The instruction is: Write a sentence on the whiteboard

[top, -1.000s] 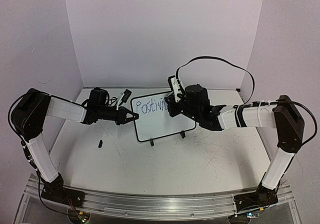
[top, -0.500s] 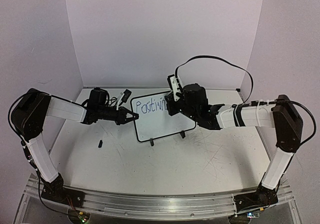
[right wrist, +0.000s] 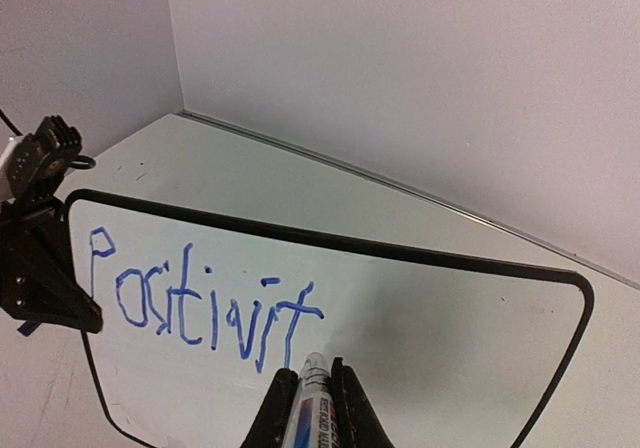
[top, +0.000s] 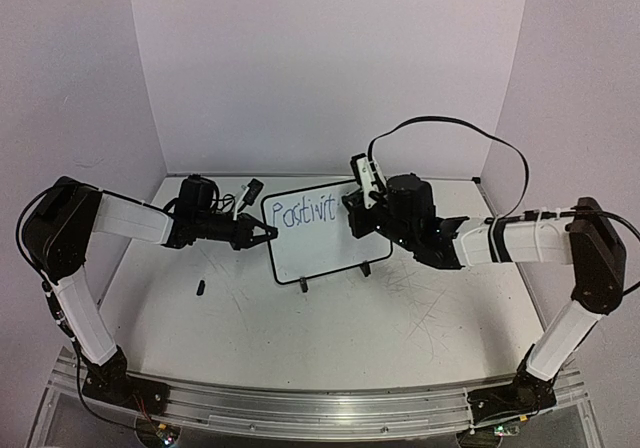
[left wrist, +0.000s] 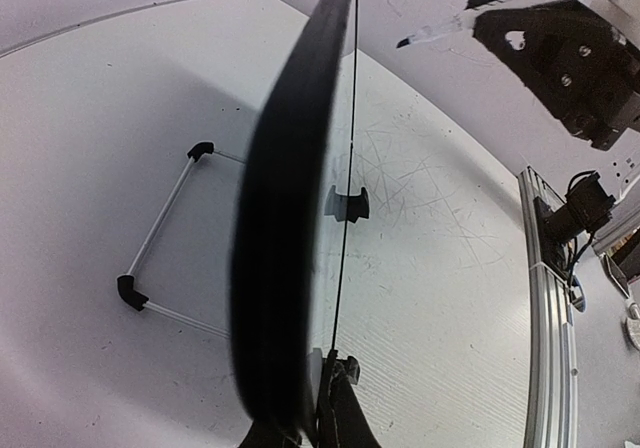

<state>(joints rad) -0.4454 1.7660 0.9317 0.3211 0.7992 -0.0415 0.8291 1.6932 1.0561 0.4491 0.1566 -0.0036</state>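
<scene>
Right gripper (top: 360,211) has slid rightward along the small black-framed whiteboard (top: 320,248), which stands on its feet toward the back of the scratched white table (top: 300,328), and the blue handwritten sentence (right wrist: 200,303) has gained a letter, now "Positivit". White board surface lies bare right of and below the writing, out to the rounded frame. Right gripper pinches a white-barrelled marker (right wrist: 313,393), tip off the board near the foot of the last t; left gripper (top: 262,235) is clamped on the board's left edge.

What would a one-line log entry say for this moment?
left gripper: shut on whiteboard edge | right gripper: shut on marker | marker tip: off board | text: Positivit, unfinished
</scene>
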